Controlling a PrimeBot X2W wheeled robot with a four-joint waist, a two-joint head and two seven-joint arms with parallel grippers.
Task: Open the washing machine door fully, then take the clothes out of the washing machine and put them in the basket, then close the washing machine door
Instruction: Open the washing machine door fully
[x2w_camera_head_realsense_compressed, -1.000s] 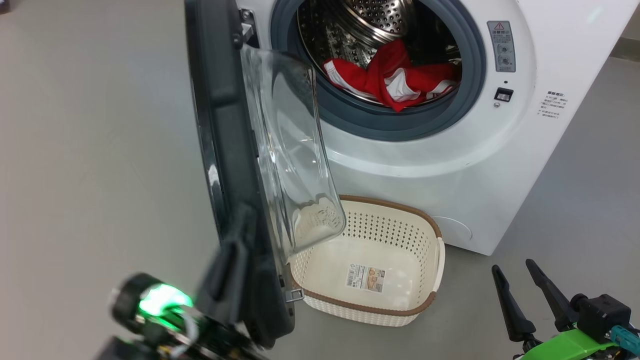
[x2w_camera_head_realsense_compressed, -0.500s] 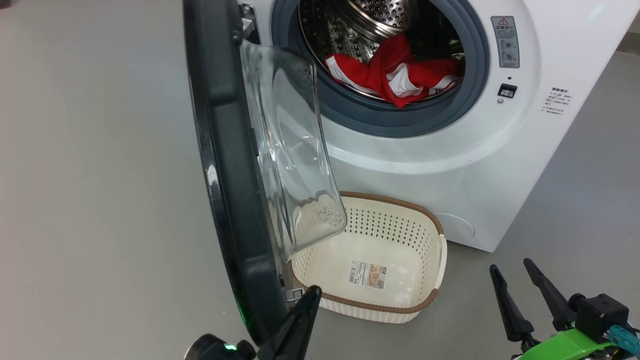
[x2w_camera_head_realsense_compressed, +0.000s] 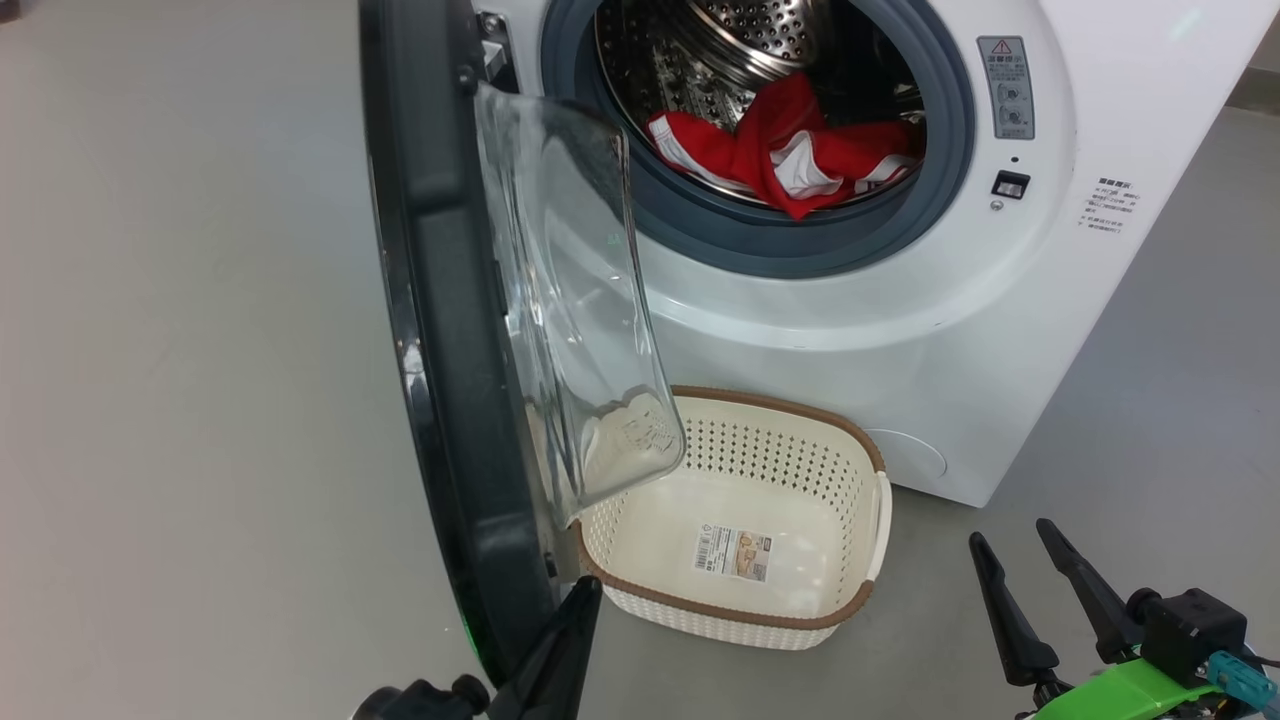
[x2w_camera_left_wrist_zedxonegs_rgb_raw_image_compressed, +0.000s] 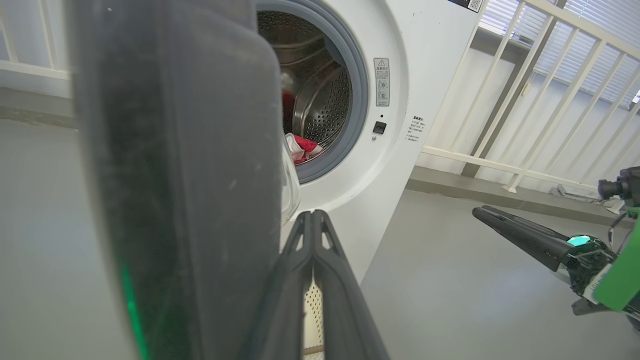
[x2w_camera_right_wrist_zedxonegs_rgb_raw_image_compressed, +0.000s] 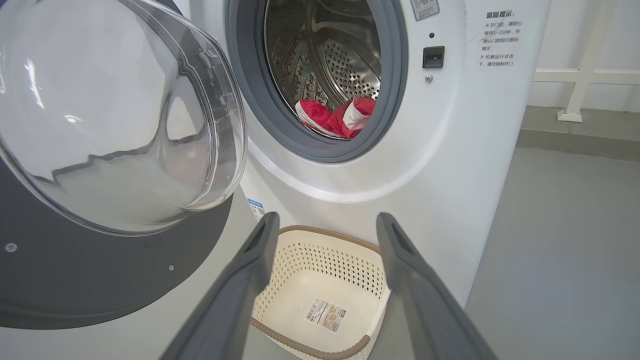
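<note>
1. I am looking at a smooth grey floor. In the left wrist view a white slatted railing runs along the upper right.
2. The big white front-loading washing machine fills the upper right of the head view. Its large round door, with a black rim and a bulging clear glass window, stands swung out at centre left.
3. The bright red clothes with white panels lie in the steel drum, near the top centre of the head view, draped against the grey gasket.
4. The small cream perforated basket with a brown rim sits on the floor against the machine's front, below the drum opening. It contains nothing but a sticker on its bottom.
5. My left gripper has its two dark fingers pressed together and grips nothing. It points up from the bottom of the head view, just beside the door's lower edge; I cannot tell whether it touches.
6. My right gripper is spread wide and holds nothing. It sits low at lower right, well apart from the machine, fingers aimed towards the basket.
</note>
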